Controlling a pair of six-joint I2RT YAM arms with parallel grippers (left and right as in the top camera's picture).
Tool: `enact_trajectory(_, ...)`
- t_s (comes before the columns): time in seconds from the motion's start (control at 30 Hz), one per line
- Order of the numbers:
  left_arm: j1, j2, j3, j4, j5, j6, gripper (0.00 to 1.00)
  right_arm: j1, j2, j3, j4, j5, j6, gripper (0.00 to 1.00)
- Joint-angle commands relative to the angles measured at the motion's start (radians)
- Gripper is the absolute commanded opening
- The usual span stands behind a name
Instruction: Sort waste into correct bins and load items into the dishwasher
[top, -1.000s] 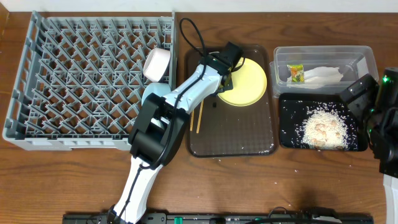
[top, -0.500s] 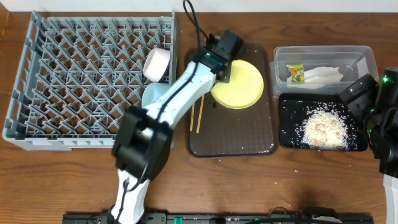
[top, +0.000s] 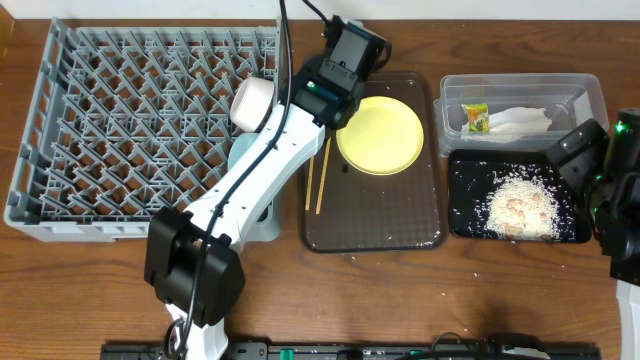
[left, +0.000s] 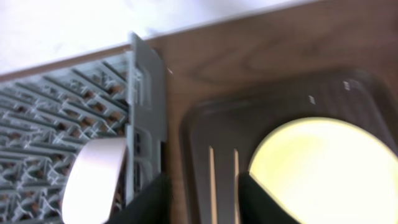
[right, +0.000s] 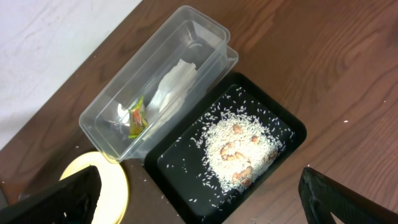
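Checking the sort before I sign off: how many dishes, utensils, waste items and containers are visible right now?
Dishes: 3 (yellow plate, white cup, light blue bowl)
Utensils: 1 (chopsticks, one pair)
Waste: 3 (wrapper, napkin, rice)
Containers: 4 (dish rack, brown tray, clear tub, black tray)
Total: 11

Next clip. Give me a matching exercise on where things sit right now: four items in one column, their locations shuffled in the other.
Items:
1. yellow plate
2. green-and-yellow wrapper
3. rice scraps
4. white cup

Locations:
A. black tray
B. dish rack
C. brown tray
D. clear tub

Pairs: 1-C, 2-D, 3-A, 4-B
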Motion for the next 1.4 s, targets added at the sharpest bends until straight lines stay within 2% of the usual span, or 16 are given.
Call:
enact_trajectory(0.0,-0.002,0.014,-0.003,-0.026,0.148,0.008,0.50,-0.003,0.005,-0.004,-0.001,0.013,-0.010,0.99)
enact_trajectory(0.1,-0.002,0.014,-0.003,-0.075,0.220,-0.082,0.56,-0.003,0.005,-0.004,-0.001,0.013,-0.010,0.99)
enact_trajectory(0.27,0.000,0.015,-0.008,-0.208,0.221,-0.343,0.58,-0.003,0.005,-0.004,-0.001,0.013,-0.010,0.99)
enact_trajectory(0.53,0.000,0.016,-0.108,-0.163,0.222,-0.587,0.66,-0.003,0.005,-0.004,-0.001,0.013,-0.010,0.99)
enact_trajectory(0.8,0.035,0.029,-0.238,-0.024,0.360,-0.629,0.68,-0.003,0.005,-0.004,-0.001,0.013,-0.010,0.99)
enact_trajectory(1.07,0.061,0.079,-0.243,0.005,0.383,-0.678,0.68,-0.003,0.005,-0.004,-0.001,0.013,-0.010,0.99)
enact_trajectory(1.37,0.062,0.196,-0.243,0.064,0.505,-0.729,0.68,-0.003,0.005,-0.004,-0.001,0.013,-0.010,0.99)
